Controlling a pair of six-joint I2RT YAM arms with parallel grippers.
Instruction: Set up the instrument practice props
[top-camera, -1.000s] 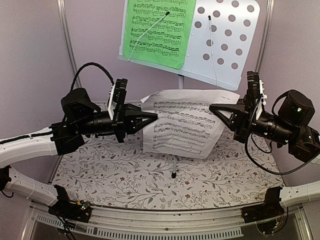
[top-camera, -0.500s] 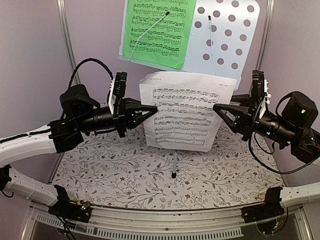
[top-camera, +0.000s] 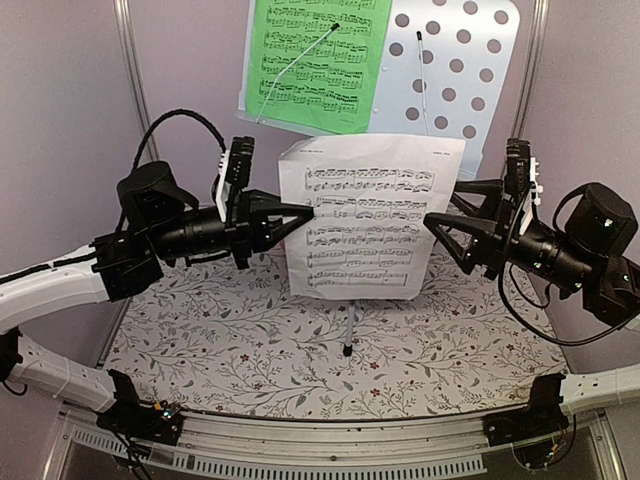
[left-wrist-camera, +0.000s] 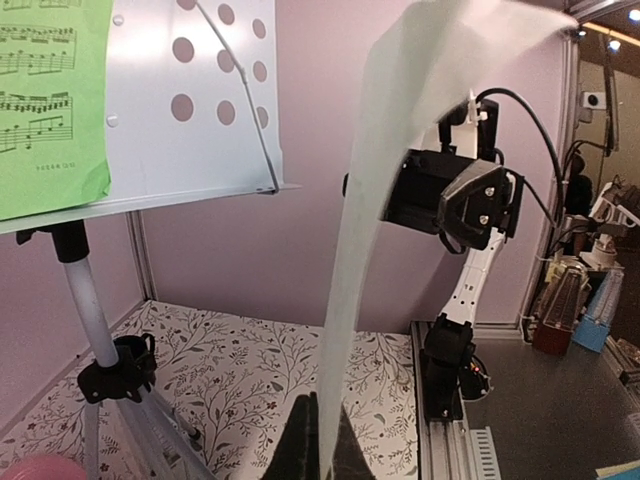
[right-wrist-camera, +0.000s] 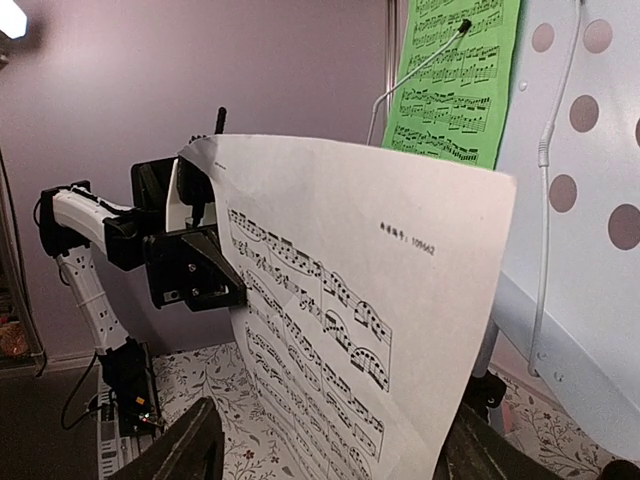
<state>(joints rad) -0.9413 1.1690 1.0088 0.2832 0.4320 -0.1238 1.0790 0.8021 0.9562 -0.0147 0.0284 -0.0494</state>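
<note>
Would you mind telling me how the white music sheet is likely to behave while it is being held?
Probably floppy: the white sheet curves sideways in the left wrist view, though the left pincer grips its edge. Likely very light, so quick moves may make it flap. Thin paper, so it could crease.

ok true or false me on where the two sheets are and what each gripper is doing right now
1. The green music sheet sits on the left half of the music stand, seen from the top camera. True.
2. The white music sheet rests on the stand's right half. False: it is held upright in the air in front of the stand.
3. The left gripper is shut on the white music sheet's edge. True.
4. The right gripper is clamped on it too. False: its fingers are spread wide, with the sheet's edge between them.
</note>
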